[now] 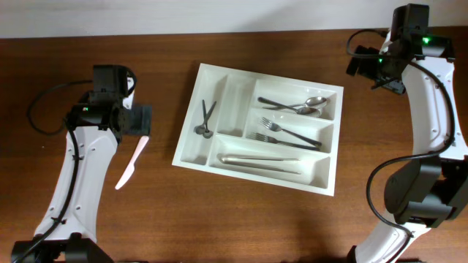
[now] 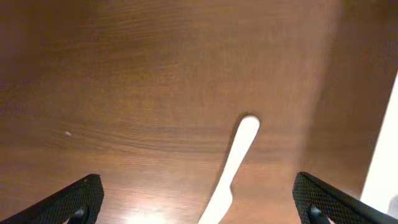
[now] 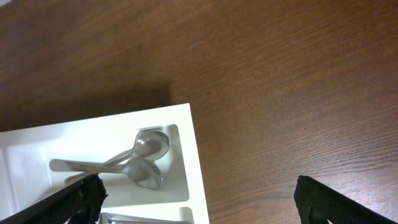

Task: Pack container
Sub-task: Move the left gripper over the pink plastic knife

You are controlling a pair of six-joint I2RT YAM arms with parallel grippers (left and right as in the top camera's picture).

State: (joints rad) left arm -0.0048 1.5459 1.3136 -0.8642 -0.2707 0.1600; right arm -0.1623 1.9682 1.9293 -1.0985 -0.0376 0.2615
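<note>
The container, a large white cutlery tray [image 1: 191, 150], lies mid-table. It holds two small dark utensils [image 1: 206, 118] in a narrow left compartment, spoons [image 1: 296, 106], forks [image 1: 289, 133] and long metal pieces [image 1: 259, 161] in the three long ones. A white plastic knife [image 1: 131, 162] lies on the table left of the tray. My left gripper [image 1: 141, 119] hovers open above it; in the left wrist view the knife [image 2: 233, 168] lies between the spread fingers [image 2: 199, 208]. My right gripper [image 1: 363, 66] is open and empty beyond the tray's far right corner [image 3: 194, 155], with the spoons [image 3: 143, 163] in its view [image 3: 199, 208].
Dark wooden table [image 1: 256, 226] all round. The tray's edge shows at the right of the left wrist view [image 2: 385, 168]. Black cables loop beside both arms. The table's far edge meets a white wall [image 1: 219, 14].
</note>
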